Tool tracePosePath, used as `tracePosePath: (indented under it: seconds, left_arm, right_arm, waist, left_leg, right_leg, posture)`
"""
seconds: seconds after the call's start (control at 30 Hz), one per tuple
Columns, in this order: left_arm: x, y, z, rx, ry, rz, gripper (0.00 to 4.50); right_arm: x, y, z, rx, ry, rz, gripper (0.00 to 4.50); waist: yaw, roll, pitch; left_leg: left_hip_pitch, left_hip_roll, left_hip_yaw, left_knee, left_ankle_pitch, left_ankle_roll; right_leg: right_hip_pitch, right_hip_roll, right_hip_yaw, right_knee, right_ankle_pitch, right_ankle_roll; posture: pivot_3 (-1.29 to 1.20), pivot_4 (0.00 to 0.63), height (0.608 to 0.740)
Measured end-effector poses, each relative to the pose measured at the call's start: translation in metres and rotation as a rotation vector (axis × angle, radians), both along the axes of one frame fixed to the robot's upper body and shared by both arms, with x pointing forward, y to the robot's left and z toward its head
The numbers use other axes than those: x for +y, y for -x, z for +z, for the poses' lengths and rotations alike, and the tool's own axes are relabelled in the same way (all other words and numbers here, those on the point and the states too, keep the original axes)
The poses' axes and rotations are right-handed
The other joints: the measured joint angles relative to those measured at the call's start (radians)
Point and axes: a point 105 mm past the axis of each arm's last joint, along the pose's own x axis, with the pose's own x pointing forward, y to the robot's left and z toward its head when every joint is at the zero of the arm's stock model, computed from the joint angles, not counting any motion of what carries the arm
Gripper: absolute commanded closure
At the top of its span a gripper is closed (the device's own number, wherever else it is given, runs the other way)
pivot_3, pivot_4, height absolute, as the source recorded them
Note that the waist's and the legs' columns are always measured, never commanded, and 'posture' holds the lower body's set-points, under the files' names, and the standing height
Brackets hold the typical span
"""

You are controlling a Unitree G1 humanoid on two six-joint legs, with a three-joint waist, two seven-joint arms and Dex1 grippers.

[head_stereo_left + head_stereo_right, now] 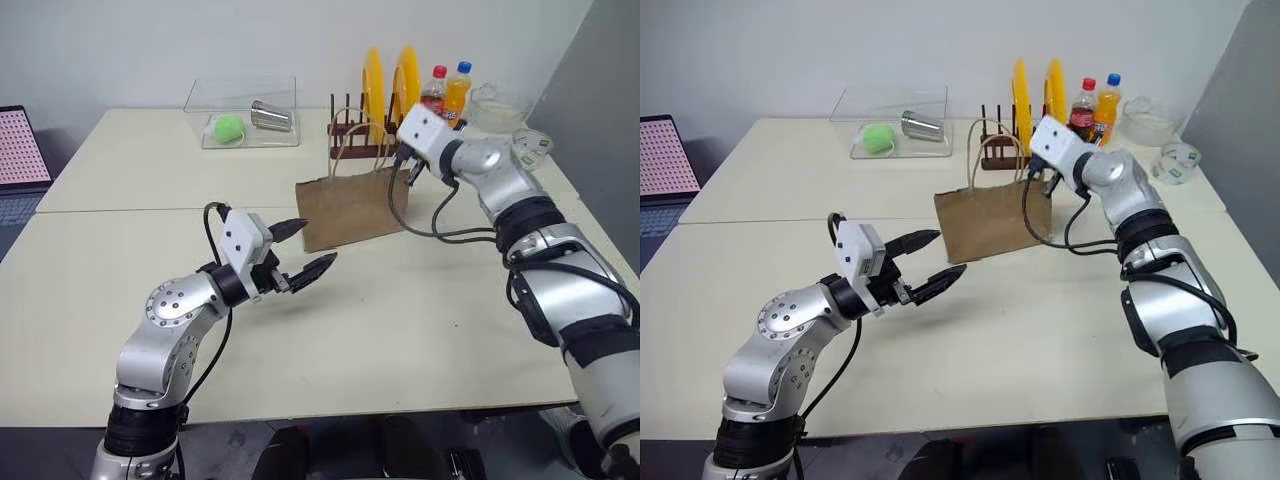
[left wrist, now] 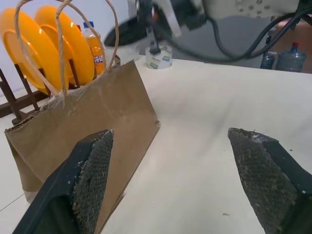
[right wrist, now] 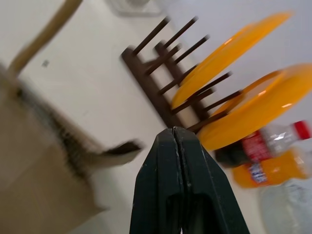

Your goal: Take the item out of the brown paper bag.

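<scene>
Left pincer (image 1: pixel 303 248): held above the table (image 1: pixel 420 330), fingers wide apart, nothing between them.
Brown paper bag (image 1: pixel 350 207): placed upright at mid table, handles raised.
Item: cannot be seen.
Right pincer (image 3: pixel 176 134): fingers pressed together, empty, held over the bag's right end.

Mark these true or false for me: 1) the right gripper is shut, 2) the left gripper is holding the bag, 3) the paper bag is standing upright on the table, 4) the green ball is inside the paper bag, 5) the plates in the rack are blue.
1) True: the right gripper has its fingers pressed together, up by the top of the brown paper bag.
2) False: the left gripper is open and apart from the bag, holding nothing.
3) True: it stands upright on the table, handles up.
4) False: the green ball lies in the clear box.
5) False: the plates are orange-yellow.
</scene>
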Motion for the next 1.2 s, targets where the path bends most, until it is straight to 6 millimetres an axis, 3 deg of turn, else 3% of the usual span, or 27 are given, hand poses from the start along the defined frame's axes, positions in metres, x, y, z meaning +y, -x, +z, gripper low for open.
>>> tracePosePath:
  seconds: [0.07, 0.27, 0.4, 0.53, 0.67, 0.77, 0.83, 0.9, 1.13, 1.2]
  left_arm:
    - [0.0, 0.0, 0.001, -0.009, 0.0, 0.0, 0.55]
    - [0.003, 0.003, -0.006, 0.019, 0.001, 0.003, 0.55]
    - [0.009, 0.013, -0.011, 0.042, -0.029, -0.021, 0.55]
    - [0.016, 0.016, -0.006, 0.035, -0.052, -0.029, 0.55]
    - [0.019, 0.018, -0.005, 0.029, -0.081, -0.049, 0.55]
    - [0.014, 0.015, 0.002, -0.013, -0.108, -0.099, 0.38]
    - [0.008, 0.012, 0.003, -0.052, -0.18, -0.151, 0.01]
    - [0.007, 0.012, -0.002, -0.076, -0.249, -0.198, 0.0]
    - [-0.012, 0.012, -0.01, -0.259, -0.416, -0.393, 0.0]
    - [-0.015, 0.01, -0.015, -0.295, -0.463, -0.433, 0.0]
  right_arm:
    - [0.004, 0.005, -0.008, 0.056, 0.018, 0.066, 4.48]
    - [0.006, 0.026, -0.008, 0.18, 0.061, 0.28, 4.48]
    - [-0.002, 0.055, -0.022, 0.312, 0.089, 0.453, 4.48]
    - [-0.003, 0.077, -0.045, 0.409, 0.101, 0.528, 4.48]
    - [0.001, 0.09, -0.044, 0.378, 0.124, 0.559, 4.48]
    - [0.005, 0.102, -0.025, 0.291, 0.062, 0.57, 3.91]
    - [0.002, 0.119, -0.011, 0.235, 0.027, 0.572, 3.26]
    - [0.0, 0.139, -0.005, 0.218, 0.012, 0.576, 2.55]
    - [-0.015, 0.215, -0.04, 0.381, -0.089, 0.477, 0.04]
    - [-0.016, 0.231, -0.048, 0.422, -0.145, 0.433, 0.04]
  waist:
    - [-0.002, 0.0, 0.0]
    - [-0.006, 0.001, 0.0]
    - [-0.004, 0.001, 0.0]
    - [-0.004, 0.003, 0.001]
    - [-0.002, 0.003, 0.001]
    - [0.005, 0.004, 0.001]
    - [0.019, 0.004, 0.001]
    - [0.029, 0.004, 0.001]
    - [0.055, 0.004, 0.001]
    - [0.055, 0.004, 0.001]
  left_leg:
    - [-0.001, 0.0, 0.0, 0.0, 0.0, 0.0]
    - [0.0, 0.0, -0.001, 0.0, 0.0, 0.0]
    - [-0.001, 0.0, -0.003, 0.0, -0.001, 0.001]
    - [0.0, 0.0, -0.003, 0.002, -0.002, 0.003]
    - [0.0, 0.0, -0.004, 0.002, -0.002, 0.004]
    - [-0.001, 0.0, -0.005, 0.002, -0.002, 0.003]
    - [-0.002, 0.0, -0.006, 0.002, -0.002, 0.003]
    - [-0.003, 0.0, -0.005, 0.002, -0.002, 0.003]
    - [-0.004, -0.001, -0.005, 0.003, -0.003, 0.004]
    - [-0.004, -0.001, -0.005, 0.003, -0.003, 0.005]
  right_leg:
    - [-0.001, 0.0, 0.0, 0.0, 0.0, 0.0]
    - [-0.001, 0.0, -0.001, 0.001, 0.0, 0.0]
    - [0.0, 0.0, -0.002, 0.0, 0.0, 0.0]
    - [0.001, 0.0, -0.002, 0.001, 0.0, 0.0]
    - [0.001, 0.0, -0.002, 0.002, 0.0, 0.0]
    - [0.001, 0.0, -0.003, 0.001, 0.0, 0.0]
    - [0.001, 0.0, -0.004, 0.0, 0.0, 0.0]
    - [0.001, 0.0, -0.004, -0.001, 0.0, 0.0]
    - [0.001, 0.0, -0.004, -0.001, 0.0, 0.0]
    - [0.002, 0.0, -0.005, -0.001, 0.0, 0.0]
  posture:
    - [0.0, 0.15, 0.74]
    - [0.0, 0.15, 0.74]
    - [0.0, 0.15, 0.74]
    - [0.0, 0.15, 0.74]
    - [0.0, 0.15, 0.74]
    - [0.0, 0.15, 0.74]
    - [0.0, 0.15, 0.74]
    - [0.0, 0.15, 0.74]
    - [0.0, 0.15, 0.74]
    - [0.0, 0.15, 0.74]
